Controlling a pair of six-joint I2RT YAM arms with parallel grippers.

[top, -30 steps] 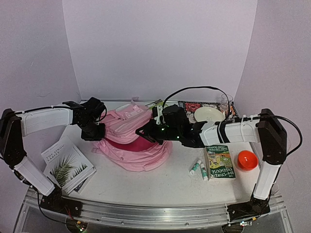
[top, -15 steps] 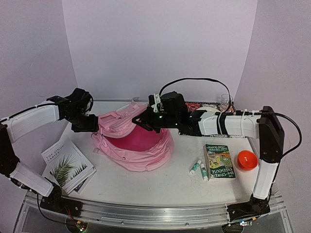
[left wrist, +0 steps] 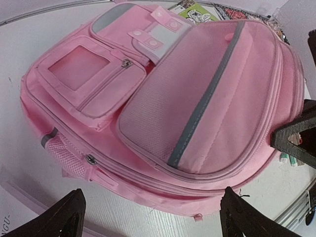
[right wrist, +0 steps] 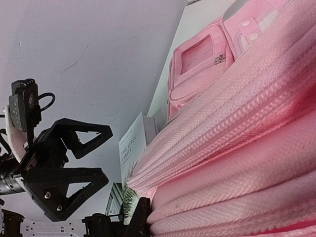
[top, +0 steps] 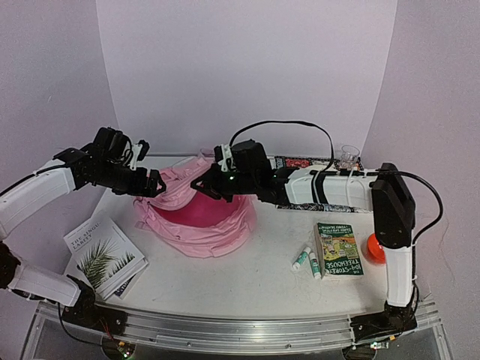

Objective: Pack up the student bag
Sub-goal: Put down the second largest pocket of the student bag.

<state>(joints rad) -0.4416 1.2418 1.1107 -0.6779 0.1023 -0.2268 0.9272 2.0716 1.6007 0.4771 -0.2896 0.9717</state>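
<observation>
The pink student bag (top: pixel 196 222) lies on the table with its upper flap raised, showing a darker pink inside. My right gripper (top: pixel 205 183) is shut on the bag's raised top edge; in the right wrist view ribbed pink webbing (right wrist: pixel 237 148) fills the frame beside one dark finger (right wrist: pixel 144 217). My left gripper (top: pixel 154 183) hangs open just left of the bag, touching nothing. In the left wrist view the bag (left wrist: pixel 197 98) shows its zipped front pockets, and the left gripper (left wrist: pixel 154 223) stands wide apart over the bag's near edge.
A white book with a palm leaf (top: pixel 101 255) lies front left. To the right are a green book (top: pixel 339 250), two small tubes (top: pixel 307 260) and an orange round thing (top: pixel 379 247). A glass (top: pixel 346 156) and a patterned book (top: pixel 300 163) sit at the back.
My left gripper has opened, let go of the bag and drawn back up and left. The right gripper has carried the bag's top edge higher and leftward; the bag slid left.
</observation>
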